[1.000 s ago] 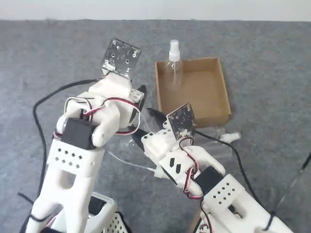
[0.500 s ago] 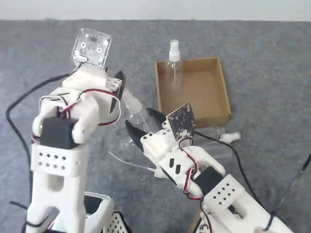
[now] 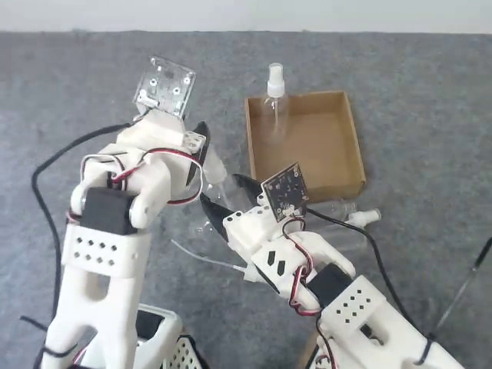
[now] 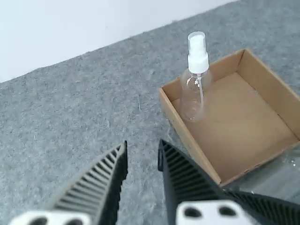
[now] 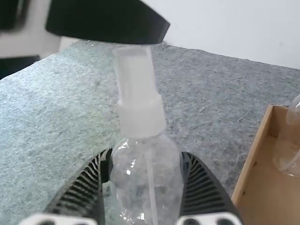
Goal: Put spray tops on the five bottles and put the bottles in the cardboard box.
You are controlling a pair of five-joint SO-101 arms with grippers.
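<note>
My right gripper (image 5: 145, 161) is shut on a clear bottle (image 5: 145, 180) that carries a white spray top (image 5: 136, 89), held upright above the grey mat just left of the cardboard box (image 3: 315, 150). My left gripper (image 4: 142, 147) hovers open and holds nothing, one black finger (image 5: 108, 21) just above that spray top. In the high view the left gripper (image 3: 201, 144) sits close beside the held bottle (image 3: 219, 173) and the right gripper (image 3: 223, 198). A second capped bottle (image 4: 194, 89) stands in the box's far left corner (image 3: 275, 100).
Another clear bottle with a spray top (image 3: 355, 214) lies on the mat in front of the box, right of my right arm. A thin white tube (image 3: 207, 258) lies on the mat by the arms. Black cables trail at both sides.
The left arm swung away to the left from the held bottle, then came part of the way back toward it. The right arm and its bottle stayed in place.
</note>
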